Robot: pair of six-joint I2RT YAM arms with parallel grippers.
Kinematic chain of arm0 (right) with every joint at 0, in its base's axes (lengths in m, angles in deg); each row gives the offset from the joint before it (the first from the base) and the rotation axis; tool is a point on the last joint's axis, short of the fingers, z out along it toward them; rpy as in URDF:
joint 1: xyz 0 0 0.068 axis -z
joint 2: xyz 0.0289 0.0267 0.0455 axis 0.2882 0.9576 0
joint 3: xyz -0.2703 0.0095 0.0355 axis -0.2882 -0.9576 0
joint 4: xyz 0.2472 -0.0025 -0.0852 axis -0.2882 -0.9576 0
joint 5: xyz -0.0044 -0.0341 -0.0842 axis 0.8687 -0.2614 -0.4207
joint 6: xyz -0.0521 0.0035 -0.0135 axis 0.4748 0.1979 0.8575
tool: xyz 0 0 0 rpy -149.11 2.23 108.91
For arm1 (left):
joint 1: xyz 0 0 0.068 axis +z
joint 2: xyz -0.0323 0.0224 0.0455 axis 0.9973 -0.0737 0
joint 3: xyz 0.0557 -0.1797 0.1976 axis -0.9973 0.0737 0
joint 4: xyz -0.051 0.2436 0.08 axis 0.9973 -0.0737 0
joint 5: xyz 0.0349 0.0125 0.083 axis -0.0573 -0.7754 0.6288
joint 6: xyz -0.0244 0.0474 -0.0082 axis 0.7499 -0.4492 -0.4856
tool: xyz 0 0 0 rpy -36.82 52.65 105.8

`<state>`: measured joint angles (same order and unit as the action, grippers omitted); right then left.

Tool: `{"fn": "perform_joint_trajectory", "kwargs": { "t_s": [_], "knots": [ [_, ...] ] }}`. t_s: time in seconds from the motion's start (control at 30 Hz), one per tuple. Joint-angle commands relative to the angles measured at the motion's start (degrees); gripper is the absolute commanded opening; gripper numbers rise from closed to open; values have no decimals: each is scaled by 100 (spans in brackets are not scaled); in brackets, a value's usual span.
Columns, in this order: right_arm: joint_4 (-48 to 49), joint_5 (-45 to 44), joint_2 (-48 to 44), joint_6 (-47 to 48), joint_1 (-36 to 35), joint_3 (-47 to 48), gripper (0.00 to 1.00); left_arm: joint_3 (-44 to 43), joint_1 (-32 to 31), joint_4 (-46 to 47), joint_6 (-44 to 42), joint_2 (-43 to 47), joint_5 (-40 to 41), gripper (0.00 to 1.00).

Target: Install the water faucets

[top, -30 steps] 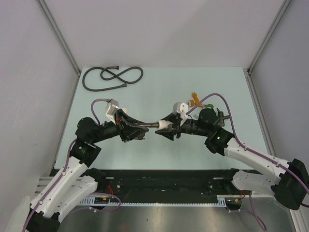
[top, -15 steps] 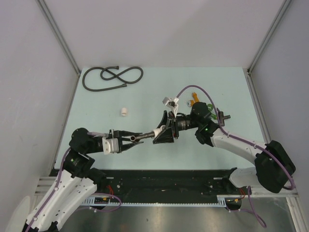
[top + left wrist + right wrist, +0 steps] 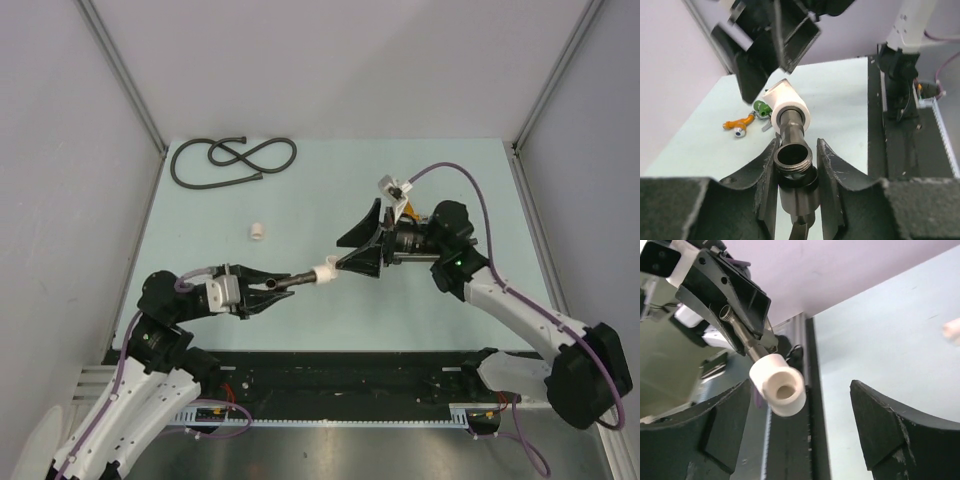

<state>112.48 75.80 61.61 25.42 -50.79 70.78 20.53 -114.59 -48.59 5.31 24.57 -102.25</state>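
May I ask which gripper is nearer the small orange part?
Right. The orange part lies beside the right gripper, behind its open fingers; the left gripper, holding the faucet, is farther off toward the left.

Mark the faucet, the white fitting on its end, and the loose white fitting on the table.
faucet [image 3: 791, 131]: left wrist view, dark barrel above the threaded mouth.
white fitting on its end [image 3: 325, 272]: top external view, its side.
loose white fitting [image 3: 257, 230]: top external view, its top.

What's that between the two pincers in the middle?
A dark faucet pipe capped by a white fitting, gripped by the left pincer; the top view shows it.
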Motion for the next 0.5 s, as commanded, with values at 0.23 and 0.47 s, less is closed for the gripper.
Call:
{"fn": "perform_joint_trajectory", "kwargs": {
  "t_s": [0.23,0.47],
  "knots": [
    [-1968,-2439,-1660,3911,-435,221,92,39,17,1195,5012,-336,2381,0],
    [-2039,-4204,-1635,5960,-1929,-52,93,83,25,1467,6490,-925,2278,0]
  ]
}}
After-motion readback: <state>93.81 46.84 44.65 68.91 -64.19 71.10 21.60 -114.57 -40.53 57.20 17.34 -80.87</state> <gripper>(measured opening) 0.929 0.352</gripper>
